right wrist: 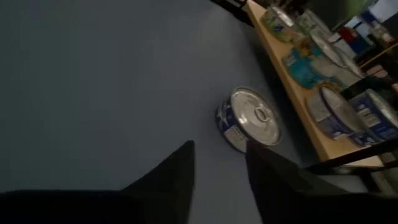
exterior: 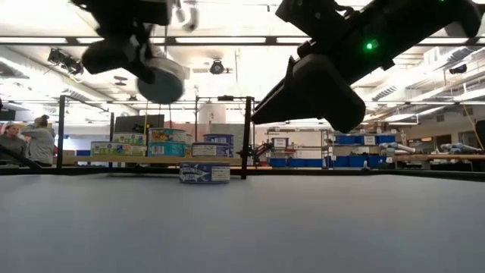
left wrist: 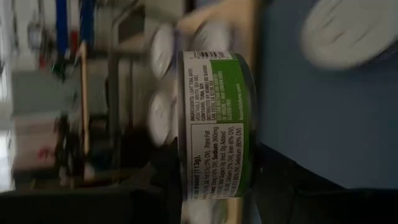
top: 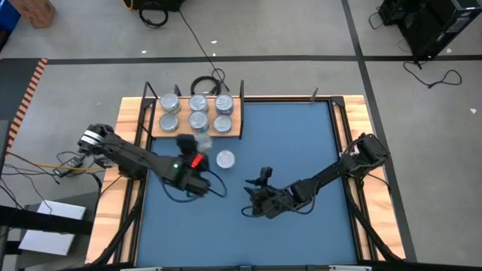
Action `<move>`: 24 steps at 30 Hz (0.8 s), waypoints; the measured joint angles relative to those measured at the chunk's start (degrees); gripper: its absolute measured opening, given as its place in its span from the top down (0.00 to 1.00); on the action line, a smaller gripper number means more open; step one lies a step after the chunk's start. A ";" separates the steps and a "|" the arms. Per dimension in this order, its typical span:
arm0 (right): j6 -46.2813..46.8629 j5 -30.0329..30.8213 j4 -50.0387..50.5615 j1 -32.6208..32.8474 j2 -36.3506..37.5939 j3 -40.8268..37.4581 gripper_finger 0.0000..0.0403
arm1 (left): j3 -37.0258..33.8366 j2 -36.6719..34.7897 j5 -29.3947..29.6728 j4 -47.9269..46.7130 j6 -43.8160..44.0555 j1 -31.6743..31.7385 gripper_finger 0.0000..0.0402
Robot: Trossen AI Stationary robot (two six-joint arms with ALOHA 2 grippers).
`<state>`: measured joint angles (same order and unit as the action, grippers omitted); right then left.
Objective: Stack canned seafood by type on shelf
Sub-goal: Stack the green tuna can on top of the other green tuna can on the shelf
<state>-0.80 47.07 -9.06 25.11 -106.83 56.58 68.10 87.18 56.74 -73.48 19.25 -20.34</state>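
Observation:
My left gripper (top: 192, 144) is shut on a green-labelled tin (left wrist: 217, 124), held high over the blue mat just in front of the shelf (top: 235, 132). In the low view this tin (exterior: 161, 80) hangs well above the table. Several silver tins (top: 197, 113) stand on the wooden shelf board in two rows. One blue-labelled tin (top: 225, 159) rests on its bottom on the mat, just in front of the shelf's right part. My right gripper (top: 254, 197) is open and low over the mat. Its fingers point at that loose tin (right wrist: 250, 120), some way short of it. My left gripper is rolled onto its side and comes slanting from the table's left side. The tin's labelled side wall (left wrist: 214, 155) faces the wrist camera, with a dark finger (left wrist: 292, 186) at one flat face and another at the opposite face. The tin is lifted clear and clearly tilted.
A coiled black cable (top: 207, 81) lies behind the shelf's black posts. Wooden rails (top: 343, 120) edge the mat. The mat's right and near parts (top: 301, 135) hold no objects. People (exterior: 23, 138) stand far off in the room.

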 joint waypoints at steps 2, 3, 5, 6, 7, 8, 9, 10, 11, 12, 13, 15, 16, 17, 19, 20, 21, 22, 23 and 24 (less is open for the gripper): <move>0.02 -1.22 0.06 -0.39 0.00 0.00 0.73 | 0.00 -1.58 0.15 -7.98 6.84 0.43 0.64; -0.06 -1.95 0.07 -0.59 0.00 0.00 0.78 | 0.00 -2.35 0.14 -11.73 9.88 0.69 0.64; -0.27 -2.77 0.08 -1.09 0.00 0.00 0.88 | -0.43 -4.09 -0.02 -16.36 15.56 1.12 0.64; -0.28 -3.26 0.07 -1.36 0.00 0.00 0.93 | -1.16 -5.16 -0.43 -16.67 17.06 1.47 0.64; -0.43 -3.70 0.10 -1.61 0.00 0.00 0.96 | -2.12 -6.59 -1.36 -16.14 17.09 2.00 0.64; -0.74 -4.03 0.11 -1.78 -0.02 0.00 0.98 | -3.32 -8.18 -2.78 -15.34 17.16 2.50 0.64; -0.91 -4.42 0.12 -1.97 -0.02 -0.02 0.97 | -4.40 -9.60 -4.10 -15.46 17.70 3.09 0.64; -0.88 -4.77 0.13 -2.11 -0.02 -0.02 0.96 | -5.58 -10.66 -4.35 -16.34 18.70 3.93 0.64; -0.79 -4.98 0.13 -2.28 -0.04 -0.02 0.95 | -6.88 -11.50 -4.36 -16.90 19.67 4.95 0.64; -0.72 -5.00 0.13 -2.35 -0.04 -0.02 0.95 | -8.33 -12.49 -4.48 -16.69 20.07 5.99 0.64; -0.72 -5.02 0.13 -2.39 -0.04 -0.02 0.95 | -9.71 -13.53 -4.80 -16.15 20.11 7.05 0.64; -0.75 -5.02 0.13 -2.39 -0.04 -0.02 0.97 | -11.98 -15.26 -5.11 -16.42 20.09 9.37 0.64; -0.85 -5.02 0.13 -2.39 -0.04 -0.02 0.98 | -13.07 -15.70 -5.16 -16.58 19.97 10.69 0.64; -0.99 -5.02 0.13 -2.39 -0.07 -0.02 0.99 | -14.04 -15.91 -5.16 -16.42 19.65 12.04 0.64; -1.17 -5.03 0.13 -2.44 -0.07 -0.02 0.98 | -15.61 -16.00 -4.49 -15.79 18.37 14.68 0.64; -1.13 -5.05 0.13 -2.50 -0.09 -0.04 0.98 | -16.25 -16.14 -3.56 -15.85 17.72 16.15 0.64; -1.03 -5.05 0.13 -2.58 -0.09 -0.04 0.98 | -16.81 -16.22 -3.14 -15.41 16.72 17.77 0.64; -0.96 -5.06 0.13 -2.66 -0.09 -0.04 0.98 | -17.24 -16.17 -3.38 -14.19 15.41 19.41 0.64; -0.96 -5.07 0.13 -2.74 -0.09 -0.04 0.98 | -17.56 -16.10 -3.51 -12.40 13.81 20.92 0.64; -0.98 -5.06 0.13 -2.76 -0.09 -0.04 0.98 | -17.78 -16.09 -3.44 -10.61 11.96 22.17 0.64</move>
<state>-1.79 42.01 -8.93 22.35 -106.91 56.53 50.31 71.09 53.30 -84.09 31.22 1.83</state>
